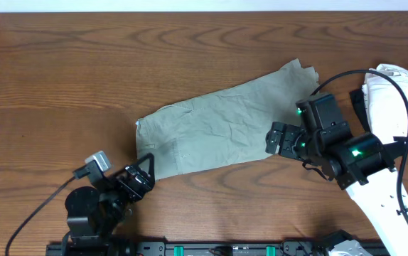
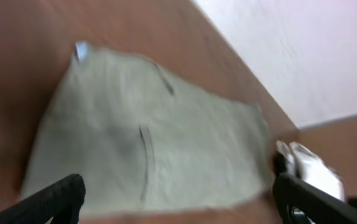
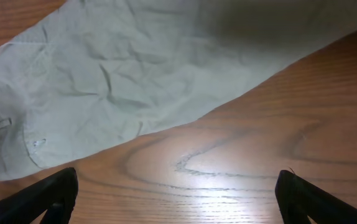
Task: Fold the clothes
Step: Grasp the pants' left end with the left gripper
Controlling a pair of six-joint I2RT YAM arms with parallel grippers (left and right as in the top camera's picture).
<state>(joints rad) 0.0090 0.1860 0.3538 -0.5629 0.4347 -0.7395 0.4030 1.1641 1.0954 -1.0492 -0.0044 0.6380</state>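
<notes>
The clothes (image 1: 225, 124) are a wrinkled grey-green garment lying flat and slanted across the middle of the wooden table. It also shows in the left wrist view (image 2: 153, 143) and in the right wrist view (image 3: 135, 68). My left gripper (image 1: 141, 173) is open and empty at the garment's near left corner; its fingers (image 2: 178, 196) frame the cloth edge. My right gripper (image 1: 274, 139) is open and empty at the garment's near right edge, its fingers (image 3: 178, 196) over bare wood.
A pile of white cloth (image 1: 396, 99) lies at the right edge of the table, with a dark item beside it. The table's far edge runs along the top of the overhead view.
</notes>
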